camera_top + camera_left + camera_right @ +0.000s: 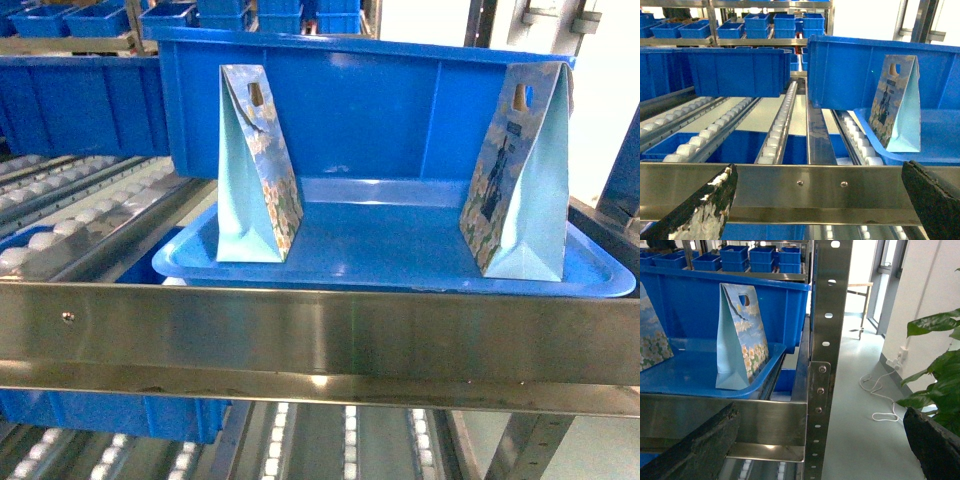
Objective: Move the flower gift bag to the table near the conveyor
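Two flower gift bags (258, 170) (518, 175) are standing upright in the blue bin (400, 250), frame center; their print is unreadable. Left gripper (820, 200) and right gripper (825, 440) are holding jaws spread, empty.

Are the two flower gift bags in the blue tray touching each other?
Apart. The head view shows the left gift bag and the right gift bag upright at opposite ends of the blue tray.

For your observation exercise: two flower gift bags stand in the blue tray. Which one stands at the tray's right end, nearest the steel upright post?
The right-hand gift bag, with its darker printed face toward the middle; the other gift bag stands at the tray's left end.
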Robot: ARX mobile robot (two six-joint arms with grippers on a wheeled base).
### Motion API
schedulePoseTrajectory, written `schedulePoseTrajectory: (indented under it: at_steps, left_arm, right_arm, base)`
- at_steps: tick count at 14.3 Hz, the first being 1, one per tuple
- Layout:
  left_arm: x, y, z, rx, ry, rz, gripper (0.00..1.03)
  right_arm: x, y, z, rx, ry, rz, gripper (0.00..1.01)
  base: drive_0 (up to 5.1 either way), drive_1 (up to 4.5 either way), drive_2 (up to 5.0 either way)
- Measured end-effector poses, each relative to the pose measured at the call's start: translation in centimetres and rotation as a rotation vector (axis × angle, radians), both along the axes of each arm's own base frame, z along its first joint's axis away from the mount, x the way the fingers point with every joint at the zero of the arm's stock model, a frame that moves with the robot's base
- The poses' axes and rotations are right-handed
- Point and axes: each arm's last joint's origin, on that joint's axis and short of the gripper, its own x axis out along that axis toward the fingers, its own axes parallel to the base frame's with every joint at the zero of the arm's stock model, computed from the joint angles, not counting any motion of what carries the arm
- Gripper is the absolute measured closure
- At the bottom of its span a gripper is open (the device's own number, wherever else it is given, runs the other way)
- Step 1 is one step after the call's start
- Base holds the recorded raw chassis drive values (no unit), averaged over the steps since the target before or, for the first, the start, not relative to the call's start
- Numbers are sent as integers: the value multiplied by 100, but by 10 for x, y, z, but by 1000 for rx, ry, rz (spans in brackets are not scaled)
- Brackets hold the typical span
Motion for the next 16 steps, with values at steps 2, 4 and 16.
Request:
schedulePoseTrajectory:
  at_steps: [2, 4, 16]
  left_arm:
    - [0, 0, 0, 0, 0, 0, 5]
    - [0, 0, 0, 0, 0, 0, 5]
    - [54, -29, 51, 101, -174, -160, 5]
  right_arm:
    - [0, 0, 0, 0, 0, 0, 3]
    - [0, 0, 0, 0, 0, 0, 3]
    - [54, 21, 30, -13, -92, 98, 3]
  base:
    - [0, 0, 0]
    - [0, 0, 0]
    - [0, 0, 0]
